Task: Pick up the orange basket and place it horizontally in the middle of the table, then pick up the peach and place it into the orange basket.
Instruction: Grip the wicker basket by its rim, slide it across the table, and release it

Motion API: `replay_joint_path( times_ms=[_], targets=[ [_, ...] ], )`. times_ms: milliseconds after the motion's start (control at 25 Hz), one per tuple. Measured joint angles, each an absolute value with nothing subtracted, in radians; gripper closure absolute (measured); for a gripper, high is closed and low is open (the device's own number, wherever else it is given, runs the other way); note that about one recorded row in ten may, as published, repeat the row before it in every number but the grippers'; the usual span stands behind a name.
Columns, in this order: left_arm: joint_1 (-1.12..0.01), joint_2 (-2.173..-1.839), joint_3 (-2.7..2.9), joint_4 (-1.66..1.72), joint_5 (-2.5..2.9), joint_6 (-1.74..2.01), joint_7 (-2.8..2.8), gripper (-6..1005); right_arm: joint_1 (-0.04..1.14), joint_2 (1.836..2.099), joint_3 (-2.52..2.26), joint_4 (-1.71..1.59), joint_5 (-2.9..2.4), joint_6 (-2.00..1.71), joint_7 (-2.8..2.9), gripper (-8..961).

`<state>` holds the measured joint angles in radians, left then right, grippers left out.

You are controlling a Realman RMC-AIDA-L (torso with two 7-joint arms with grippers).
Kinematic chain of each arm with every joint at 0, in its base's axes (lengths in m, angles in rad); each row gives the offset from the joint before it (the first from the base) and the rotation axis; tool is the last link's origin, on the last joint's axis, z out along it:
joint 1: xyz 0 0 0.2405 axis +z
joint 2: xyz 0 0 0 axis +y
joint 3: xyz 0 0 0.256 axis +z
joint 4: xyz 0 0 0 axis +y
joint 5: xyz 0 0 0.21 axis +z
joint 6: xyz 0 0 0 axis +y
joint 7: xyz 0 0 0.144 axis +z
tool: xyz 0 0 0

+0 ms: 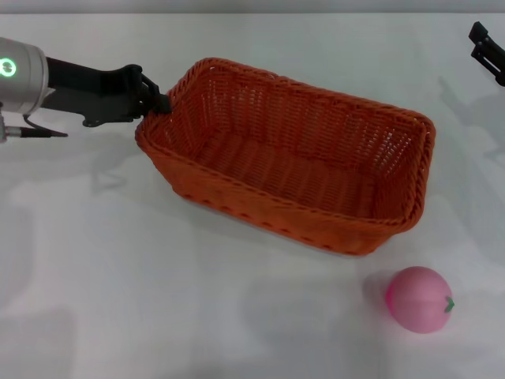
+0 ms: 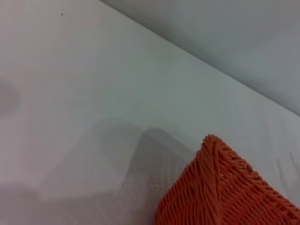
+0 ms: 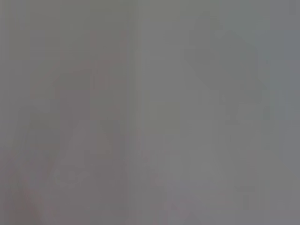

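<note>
While I scan L to R on head cam: left gripper (image 1: 160, 103) sits at the basket's left short end, fingers clamped on the braided rim about midway along that end. Arm comes in from the left edge, green ring light on its body. The orange basket (image 1: 288, 158) is mid-table, long axis running roughly L-R but skewed, right end nearer me than the left. Looks tipped: its left end seems raised where the gripper has it, but I can't confirm that. Basket interior holds nothing I can see. Left wrist cam shows only one basket corner (image 2: 225, 187) over its shadow on the table (image 2: 70, 93).

Peach (image 1: 419, 299) is on the table (image 1: 118, 300) near-right, just clear of the basket's near-right corner, not touching, green leaf mark facing right. Right gripper (image 1: 489, 51) is far right at frame edge, well apart from basket and peach; can't tell its finger state. Right wrist cam gives me nothing readable.
</note>
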<state>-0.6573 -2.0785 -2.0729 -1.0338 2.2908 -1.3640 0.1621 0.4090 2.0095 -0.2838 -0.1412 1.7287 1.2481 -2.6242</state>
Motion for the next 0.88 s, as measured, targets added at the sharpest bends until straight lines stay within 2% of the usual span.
replay_joint_path(
  times_ms=[880],
  targets=[
    [-0.644,-2.071,-2.065,-0.981,2.235,-1.398,0.300,851,0.403,2.010,-0.284,-0.119,1.729,1.259,-2.625,99]
  ],
)
